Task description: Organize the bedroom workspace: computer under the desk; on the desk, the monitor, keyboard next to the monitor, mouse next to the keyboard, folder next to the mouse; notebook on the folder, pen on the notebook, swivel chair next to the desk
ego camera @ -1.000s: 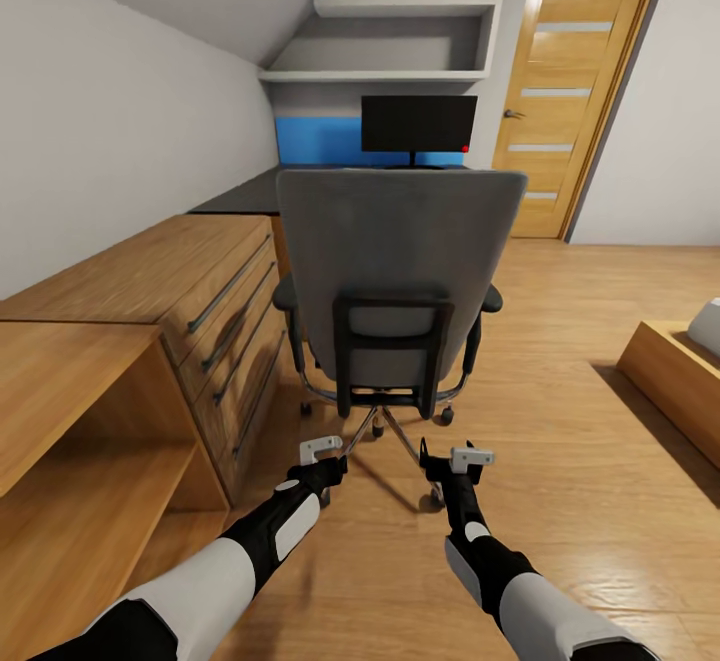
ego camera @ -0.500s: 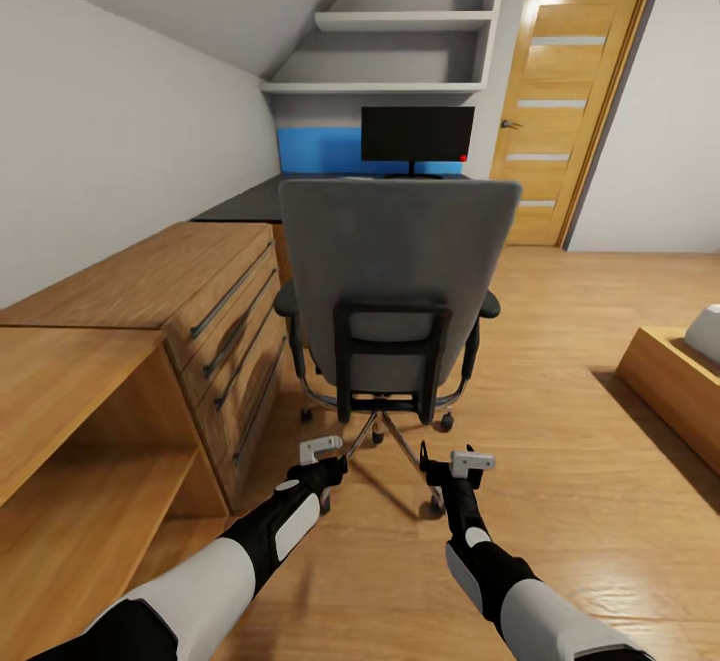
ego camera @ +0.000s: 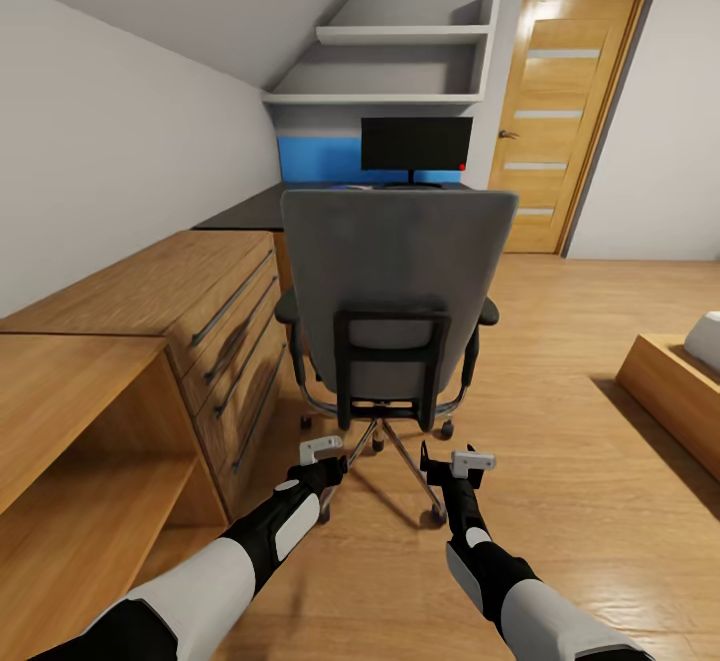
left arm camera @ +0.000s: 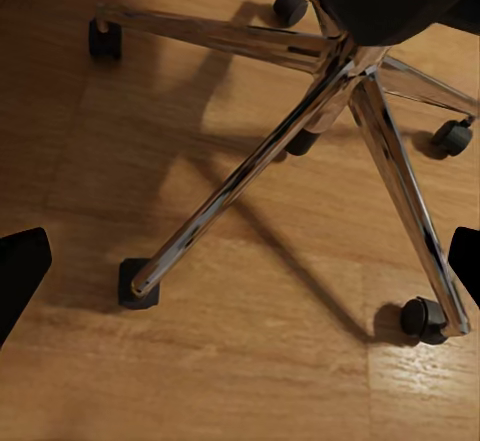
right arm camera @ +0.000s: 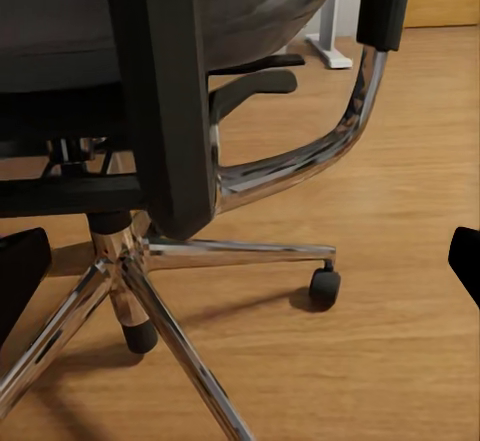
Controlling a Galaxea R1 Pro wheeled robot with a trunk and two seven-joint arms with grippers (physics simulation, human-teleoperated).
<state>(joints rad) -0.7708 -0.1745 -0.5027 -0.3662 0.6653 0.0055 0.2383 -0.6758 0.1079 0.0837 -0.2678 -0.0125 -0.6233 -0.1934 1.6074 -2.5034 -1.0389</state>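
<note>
Backing off a little, the camera now shows the swivel chair [ego camera: 392, 291] smaller and farther ahead, though both arms keep their pose. Beyond the chair, the desk [ego camera: 255, 209] carries the monitor [ego camera: 416, 144]. Just ahead of both grippers lies the chair's chrome base [left arm camera: 300, 136]. The left gripper [ego camera: 322, 450] and right gripper [ego camera: 452, 460] hover empty over the floor [ego camera: 600, 441], fingers spread wide.

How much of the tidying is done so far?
Done: the monitor stands on the desk. In hand: nothing; both claws, left and right, are open behind the chair. Left: the chair isn't at the desk yet. The chair's back hides its seat, so everything else can't be judged.
</note>
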